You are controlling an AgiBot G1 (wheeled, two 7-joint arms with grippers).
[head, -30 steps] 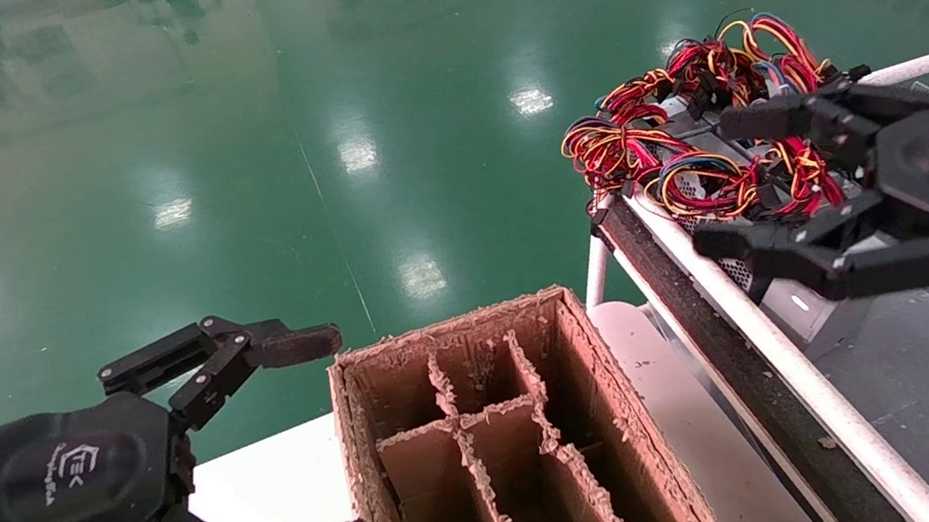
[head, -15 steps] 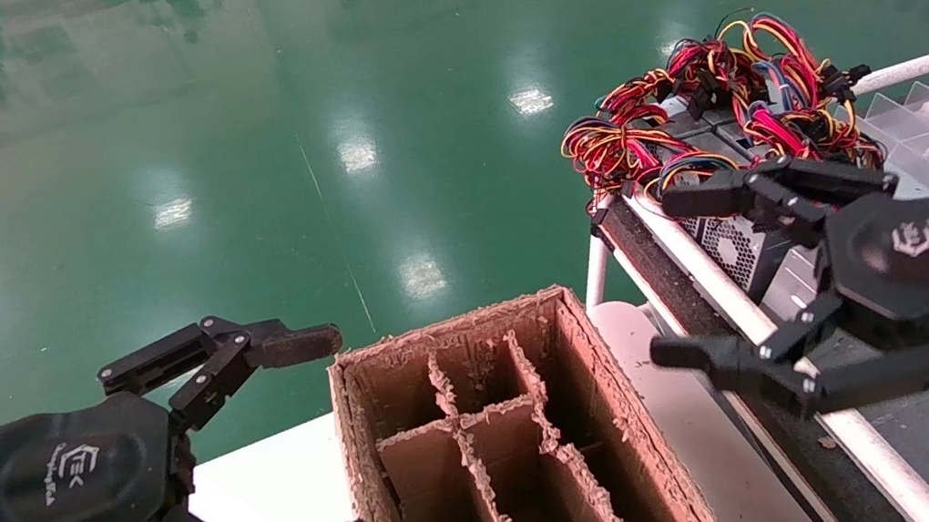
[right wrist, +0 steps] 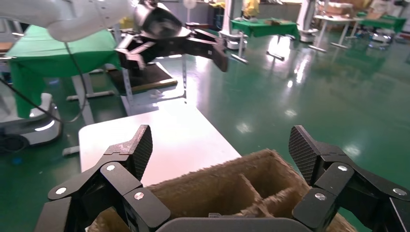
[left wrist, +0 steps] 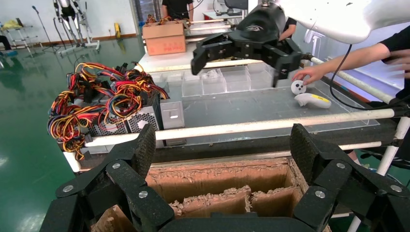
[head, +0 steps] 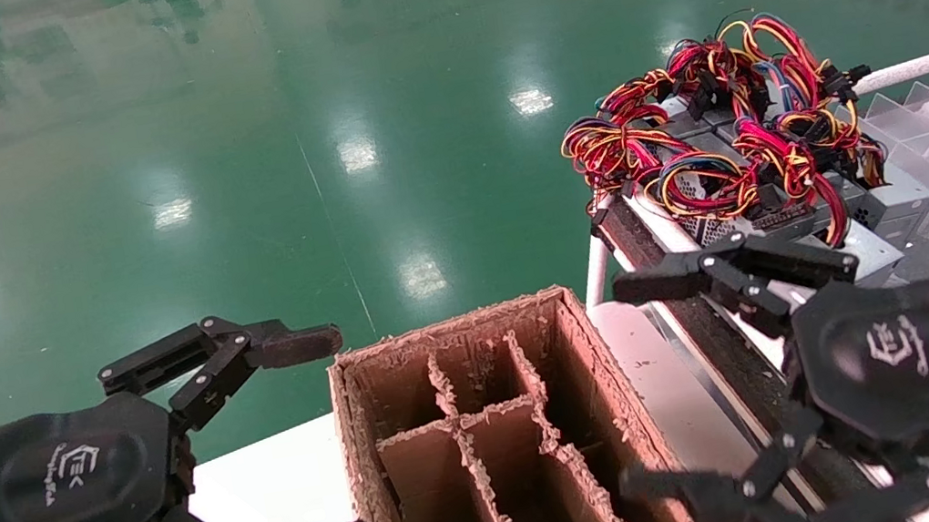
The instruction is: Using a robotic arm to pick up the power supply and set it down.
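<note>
Grey metal power supply (head: 870,232) lies on the trolley (head: 715,334) at the robot's right, its red, yellow and black wire bundle (head: 711,123) heaped toward the far end; which way its long axis runs is hard to tell. Right gripper (head: 650,390) hangs spread wide and empty above the divided cardboard box (head: 491,441), near its right wall, apart from the supply. Left gripper (head: 334,437) is parked, also spread, just left of the box. Both carry a white logo, lettering unreadable
</note>
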